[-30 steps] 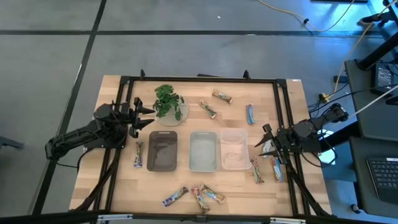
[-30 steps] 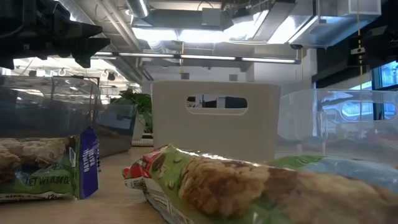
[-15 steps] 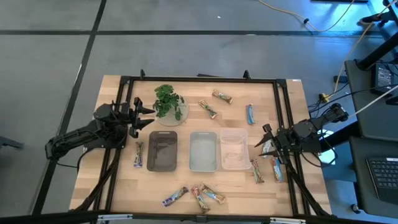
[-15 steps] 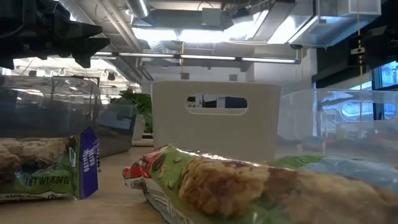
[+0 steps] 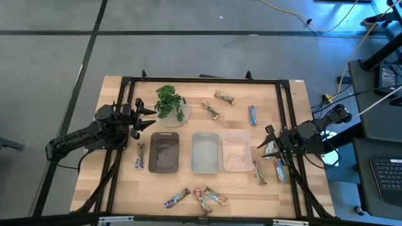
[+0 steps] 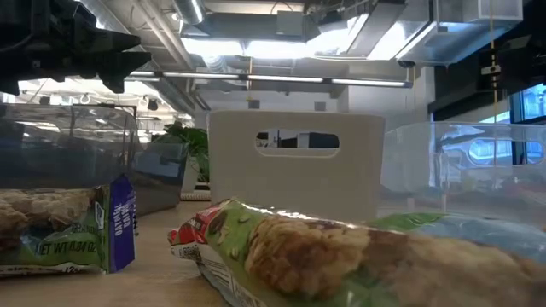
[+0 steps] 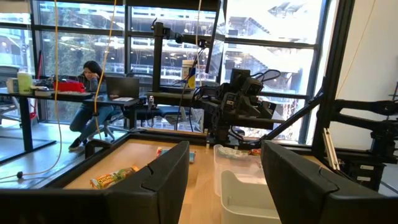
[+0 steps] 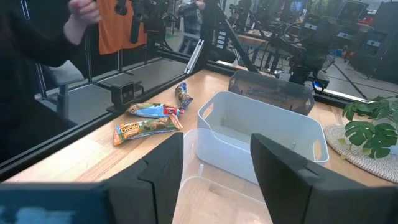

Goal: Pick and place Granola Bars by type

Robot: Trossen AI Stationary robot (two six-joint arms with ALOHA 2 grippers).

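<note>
Several wrapped granola bars lie flat on the wooden table: two at the far middle (image 5: pixel 224 97) (image 5: pixel 210 110), a blue one (image 5: pixel 252 115) far right, a purple one (image 5: pixel 141 155) left of the dark bin, three near the front edge (image 5: pixel 202 198), three at the right (image 5: pixel 269 169). My left gripper (image 5: pixel 151 116) is open and empty above the table's left side, beside the plant. My right gripper (image 5: pixel 269 143) is open and empty above the right side, next to the clear bin. Front bars also show in the right wrist view (image 8: pixel 148 121) and in the low view (image 6: pixel 324 256).
Three bins stand in a row mid-table: dark (image 5: pixel 164 152), white (image 5: pixel 205 152), clear (image 5: pixel 237 150). A leafy plant on a round dish (image 5: pixel 171 105) stands far left. A black frame (image 5: pixel 201 80) rims the table. A person (image 8: pixel 56 56) stands beyond the near edge.
</note>
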